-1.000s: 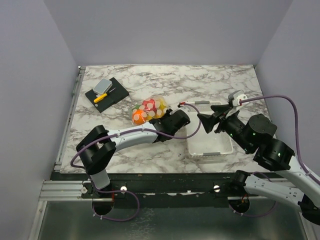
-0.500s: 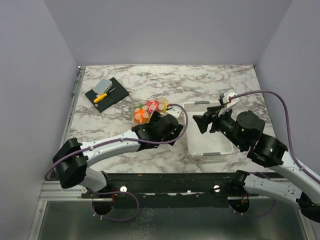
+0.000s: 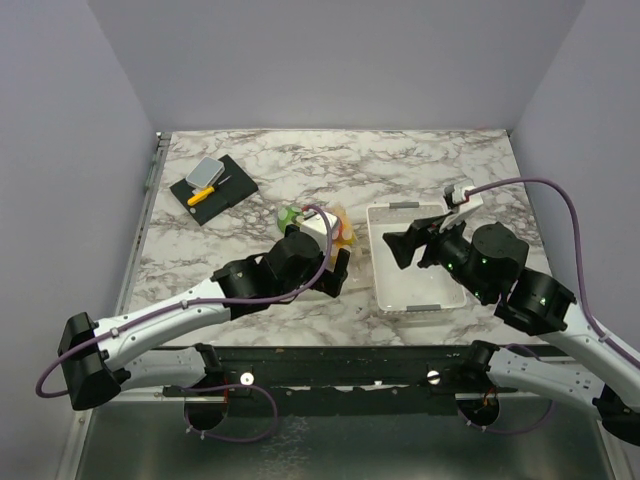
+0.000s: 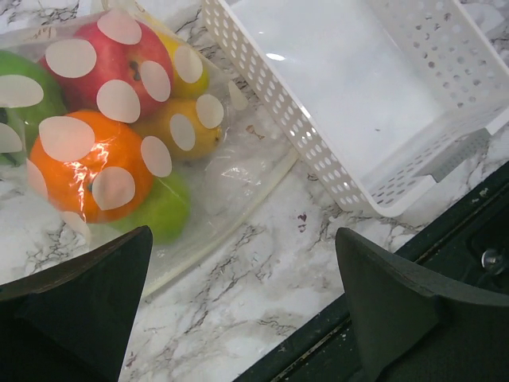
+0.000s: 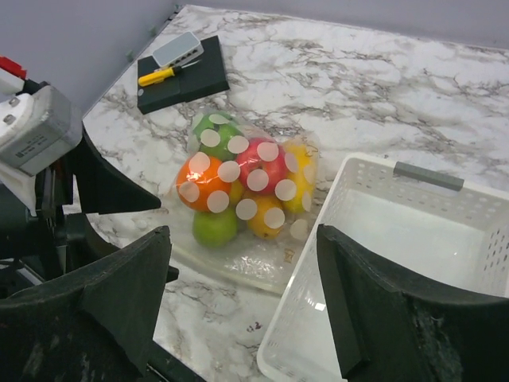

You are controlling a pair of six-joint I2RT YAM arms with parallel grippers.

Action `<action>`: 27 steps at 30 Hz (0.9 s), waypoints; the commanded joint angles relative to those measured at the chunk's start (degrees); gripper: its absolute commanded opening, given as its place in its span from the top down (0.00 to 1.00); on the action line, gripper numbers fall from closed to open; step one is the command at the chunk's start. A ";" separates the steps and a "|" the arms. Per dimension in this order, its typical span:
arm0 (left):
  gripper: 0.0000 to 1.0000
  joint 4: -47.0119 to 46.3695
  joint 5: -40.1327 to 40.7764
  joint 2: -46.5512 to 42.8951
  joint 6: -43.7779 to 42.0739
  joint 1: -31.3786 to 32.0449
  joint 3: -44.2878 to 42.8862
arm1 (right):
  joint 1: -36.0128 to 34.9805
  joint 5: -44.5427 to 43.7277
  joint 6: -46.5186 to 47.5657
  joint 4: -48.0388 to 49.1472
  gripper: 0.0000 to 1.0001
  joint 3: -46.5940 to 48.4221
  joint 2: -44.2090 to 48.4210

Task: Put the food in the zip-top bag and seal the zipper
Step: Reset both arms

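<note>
The zip-top bag [image 4: 231,171] lies on the marble next to the white tray, with the food [image 4: 83,167] inside it: an orange, a red apple [image 4: 119,64], green and yellow pieces. The zipper [image 4: 215,239] is the strip along the bag's near edge; I cannot tell if it is sealed. My left gripper [image 4: 242,318] is open just in front of the bag and holds nothing. My right gripper [image 5: 242,318] is open above the tray's left edge, facing the bag [image 5: 246,187]. In the top view the left arm hides most of the bag [image 3: 343,232].
The white perforated tray [image 3: 420,305] stands right of the bag, with nothing in it. A black pad [image 3: 212,187] with a grey block and a yellow tool lies at the back left. The table's dark front rail [image 4: 445,239] runs close behind my left gripper.
My left gripper has opened, let go of the bag and drawn back toward the near edge. The bag now rests on the table. My right gripper has opened wider.
</note>
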State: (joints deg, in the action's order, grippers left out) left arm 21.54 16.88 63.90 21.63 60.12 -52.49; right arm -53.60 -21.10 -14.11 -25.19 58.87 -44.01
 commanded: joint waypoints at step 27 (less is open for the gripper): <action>0.01 3.02 -19.77 4.81 -3.96 -30.85 -11.09 | 17.54 18.30 -2.76 -0.30 0.00 -5.50 -11.28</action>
State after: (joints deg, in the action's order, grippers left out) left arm 24.82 2.52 68.99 18.83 35.55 -61.91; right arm -45.12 -12.88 -18.39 -26.63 51.79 -54.46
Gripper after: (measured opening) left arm 0.989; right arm 0.998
